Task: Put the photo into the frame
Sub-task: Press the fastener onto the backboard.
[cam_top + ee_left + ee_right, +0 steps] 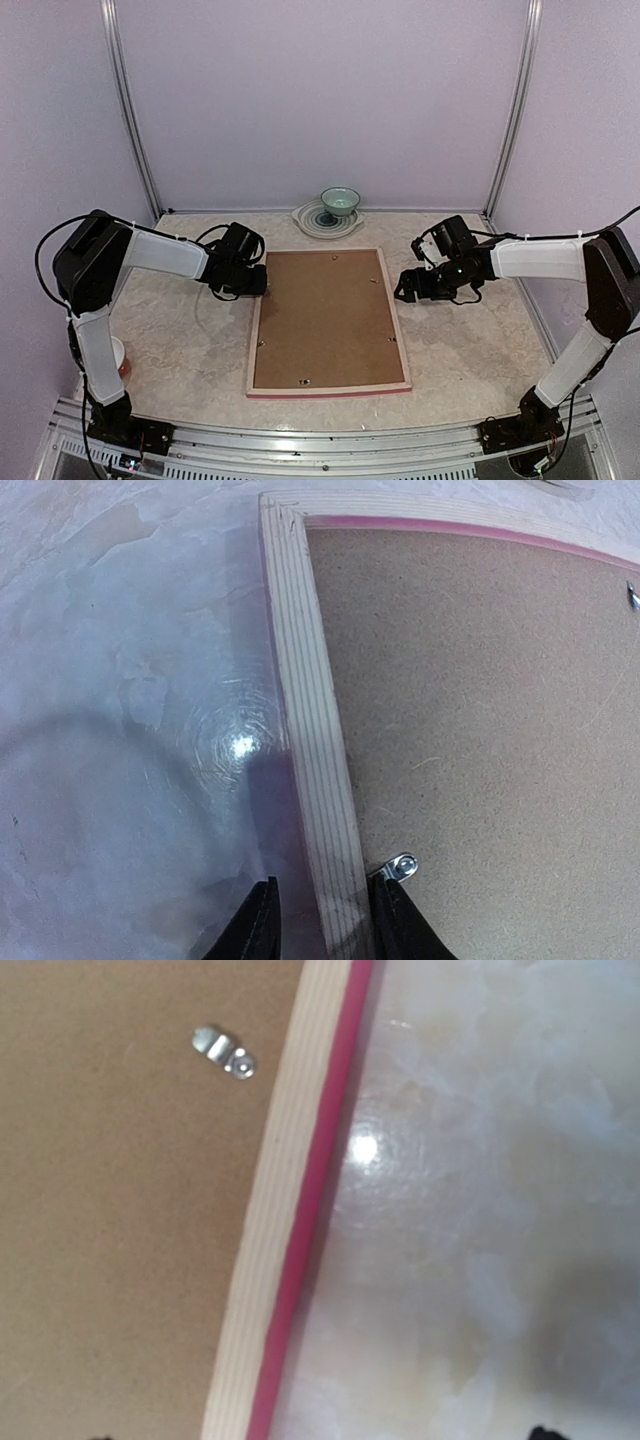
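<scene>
The frame point(330, 386) lies face down in the middle of the marbled counter point(480, 340), with pale lilac walls point(320, 90) around it. Its brown backing point(325, 320) hides the photo from you. Your left end effector point(258, 280) stands part-open astride the left rail, its outer finger clear. Your right end effector point(405, 287) gapes wide, holding nothing, beside the right rail. Behind sits a bowl point(340, 201) on a plate point(312, 222).

light soft, overhead | glare spots on table point(240, 747) | wrist views blurry
</scene>
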You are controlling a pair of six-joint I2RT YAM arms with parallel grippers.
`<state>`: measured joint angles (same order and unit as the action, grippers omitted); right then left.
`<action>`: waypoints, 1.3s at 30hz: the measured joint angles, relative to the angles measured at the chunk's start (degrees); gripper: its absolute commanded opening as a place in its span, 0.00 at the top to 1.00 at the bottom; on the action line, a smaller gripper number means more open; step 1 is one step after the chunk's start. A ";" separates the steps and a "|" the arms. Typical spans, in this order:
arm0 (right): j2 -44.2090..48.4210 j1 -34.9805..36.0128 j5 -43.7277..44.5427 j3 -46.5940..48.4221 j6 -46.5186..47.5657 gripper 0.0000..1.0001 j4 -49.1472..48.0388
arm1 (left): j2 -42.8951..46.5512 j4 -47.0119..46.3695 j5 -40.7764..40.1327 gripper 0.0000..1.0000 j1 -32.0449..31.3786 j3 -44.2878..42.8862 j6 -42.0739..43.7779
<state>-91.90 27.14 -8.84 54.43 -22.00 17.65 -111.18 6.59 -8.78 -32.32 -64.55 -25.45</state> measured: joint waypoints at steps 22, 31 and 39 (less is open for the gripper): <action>-0.04 -0.33 -0.57 0.20 0.00 0.11 0.11 | 6.80 -5.95 -0.74 0.34 2.43 8.35 -2.58; -5.03 -0.35 -1.44 6.86 -0.11 0.12 1.42 | 8.81 -15.74 1.53 0.27 2.78 13.29 -2.75; -15.58 -0.35 -0.81 19.04 0.35 0.15 3.74 | 8.81 -23.54 7.67 0.31 5.38 17.90 -2.71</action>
<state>-107.48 26.79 -9.65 73.47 -21.65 21.39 -102.37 -16.95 -1.10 -26.94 -46.65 -28.16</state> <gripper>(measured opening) 0.863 0.713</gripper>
